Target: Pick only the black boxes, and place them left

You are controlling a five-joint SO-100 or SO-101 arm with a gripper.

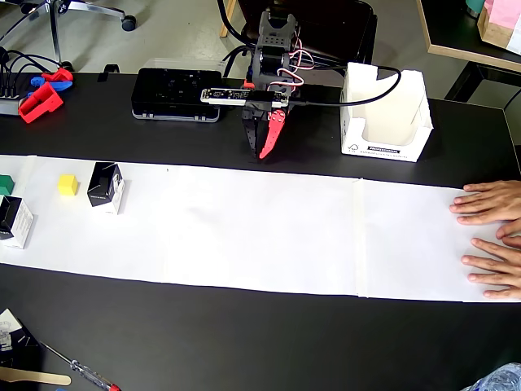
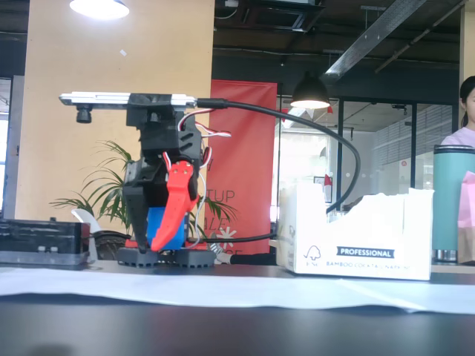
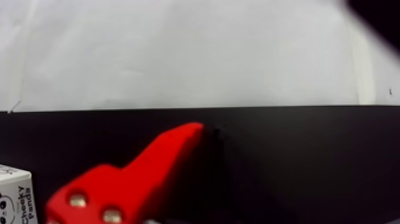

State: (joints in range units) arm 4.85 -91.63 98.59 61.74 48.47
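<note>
Claw: red-and-black two-finger gripper [image 1: 262, 151], upper centre of the overhead view, fingers together, empty.
Boxes: 2 black-faced cartons with white sides [image 1: 106, 187] [image 1: 14, 221], far left on white paper strip [image 1: 260, 228], long axes toward lower frame edge.

Middle paper [image 1: 260, 228]: bare, open passage.
Left end: black boxes [image 1: 106, 187], yellow cube [image 1: 67, 185] crowd it.
Right end: person's hands [image 1: 492, 236] block.

Ceiling lamps [image 2: 99, 7] are glowing overhead in the fixed view, leaving the arm backlit and the near table [image 2: 223, 330] blurring dark. The overhead view is looking even and sharp; the wrist view is looking soft.
</note>
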